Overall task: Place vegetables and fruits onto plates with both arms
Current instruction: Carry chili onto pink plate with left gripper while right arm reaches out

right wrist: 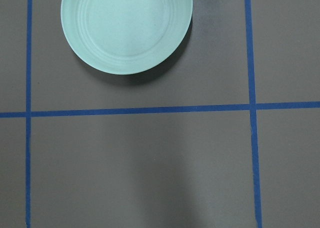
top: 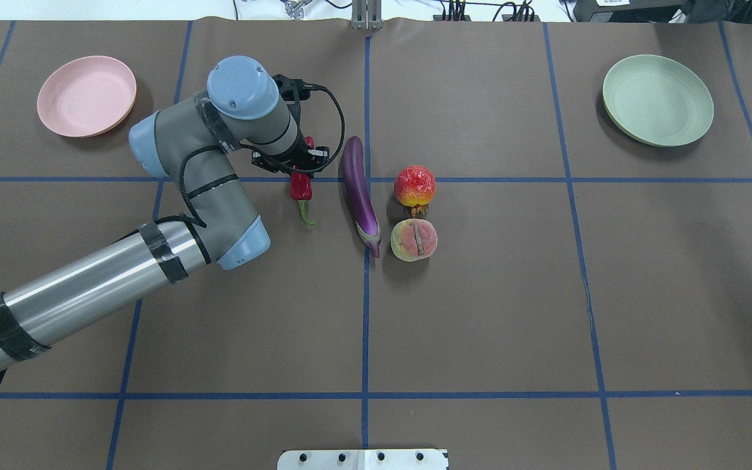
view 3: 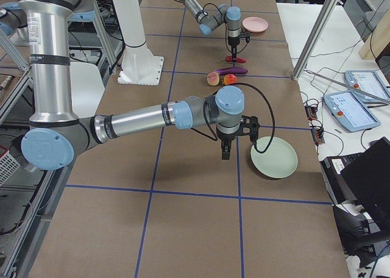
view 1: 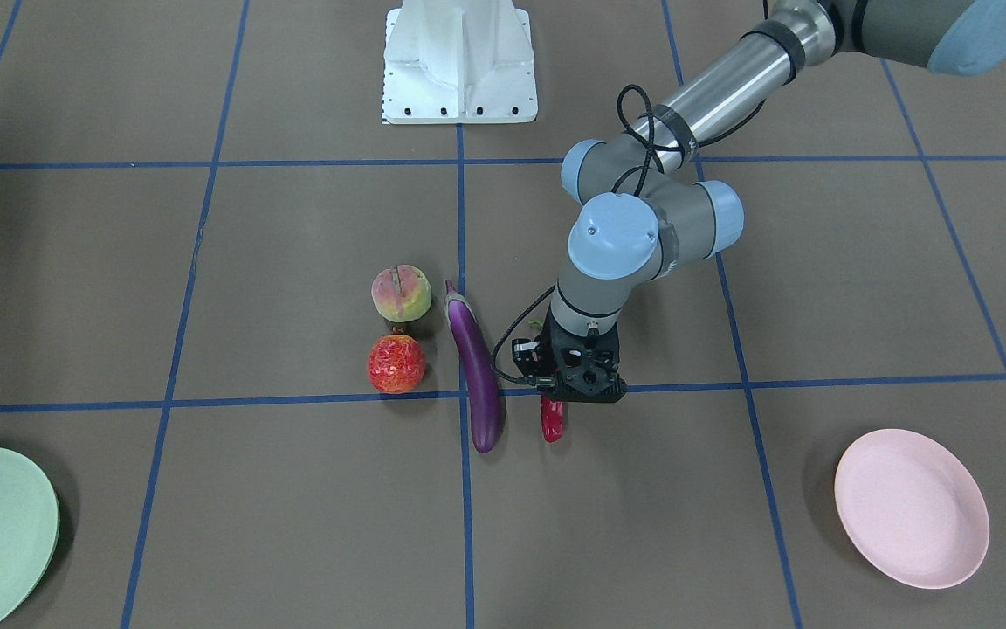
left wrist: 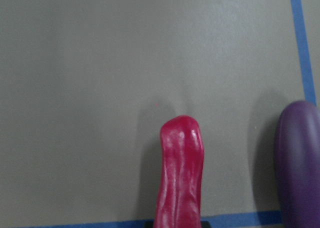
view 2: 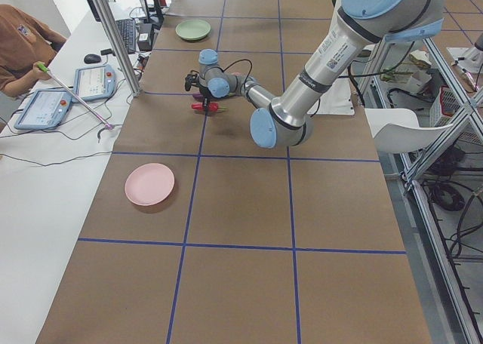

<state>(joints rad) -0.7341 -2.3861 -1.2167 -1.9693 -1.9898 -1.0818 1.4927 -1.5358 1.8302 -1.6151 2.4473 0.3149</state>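
Gripper on left arm [view 1: 568,393] sits right over wrinkled red chili pepper [view 1: 553,419], just beside long purple eggplant [view 1: 475,367], mid brown surface [view 1: 730,542]; clenched on the pepper. Pale pink oval plate [view 1: 912,507] is that side, prob. its target. Right gripper [view 3: 226,151] hovers near mint green plate [view 3: 274,157], state unclear.

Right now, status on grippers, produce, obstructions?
Left gripper closed on chili. Right gripper beside empty green plate, state unclear. Pink plate empty. Eggplant beside chili, apart.
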